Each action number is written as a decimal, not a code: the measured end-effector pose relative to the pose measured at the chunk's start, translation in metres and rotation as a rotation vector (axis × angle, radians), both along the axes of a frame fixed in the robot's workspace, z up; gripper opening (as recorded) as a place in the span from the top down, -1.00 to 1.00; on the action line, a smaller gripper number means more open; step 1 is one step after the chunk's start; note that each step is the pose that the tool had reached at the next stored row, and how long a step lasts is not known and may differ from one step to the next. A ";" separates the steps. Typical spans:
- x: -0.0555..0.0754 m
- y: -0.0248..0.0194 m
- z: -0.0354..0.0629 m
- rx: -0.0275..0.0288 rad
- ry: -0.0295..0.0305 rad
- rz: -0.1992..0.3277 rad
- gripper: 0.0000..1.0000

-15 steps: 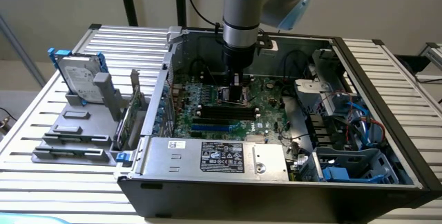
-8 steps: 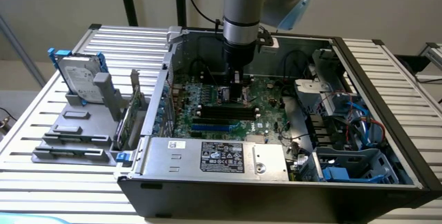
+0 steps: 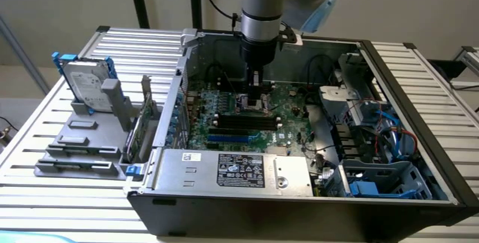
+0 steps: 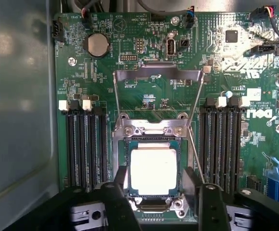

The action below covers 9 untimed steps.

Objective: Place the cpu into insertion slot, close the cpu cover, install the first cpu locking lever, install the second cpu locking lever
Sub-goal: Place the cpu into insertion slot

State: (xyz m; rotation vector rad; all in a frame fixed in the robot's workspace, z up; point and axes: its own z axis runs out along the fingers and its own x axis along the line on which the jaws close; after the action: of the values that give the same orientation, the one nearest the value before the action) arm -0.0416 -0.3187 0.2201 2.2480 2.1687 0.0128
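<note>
My claw (image 4: 156, 179) is black. The cpu (image 4: 153, 169) between its fingers has a pale silver-grey top with a thin green edge. The insertion slot (image 4: 151, 130) has a silvery rim, and the cpu cover (image 4: 158, 75) beyond it is the same bare silver. The motherboard (image 4: 105, 82) around them is green with fine pale tracing. The memory slots (image 4: 84, 149) on either side of my claw are black with white clips.

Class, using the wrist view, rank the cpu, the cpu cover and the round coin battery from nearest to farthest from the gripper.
1. cpu: straddled by the gripper.
2. cpu cover: flipped open, lying beyond the cpu.
3. coin battery: farthest, past the cover.
</note>
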 end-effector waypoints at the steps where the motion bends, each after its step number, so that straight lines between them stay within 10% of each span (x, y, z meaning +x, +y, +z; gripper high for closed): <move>1: -0.001 -0.0002 0.0014 0.0014 0.0000 0.000 0.05; 9: -0.026 -0.0053 0.0094 0.0164 -0.0014 0.000 0.76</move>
State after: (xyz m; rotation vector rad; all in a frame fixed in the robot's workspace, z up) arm -0.0673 -0.3240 0.2295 2.2559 2.1759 0.0322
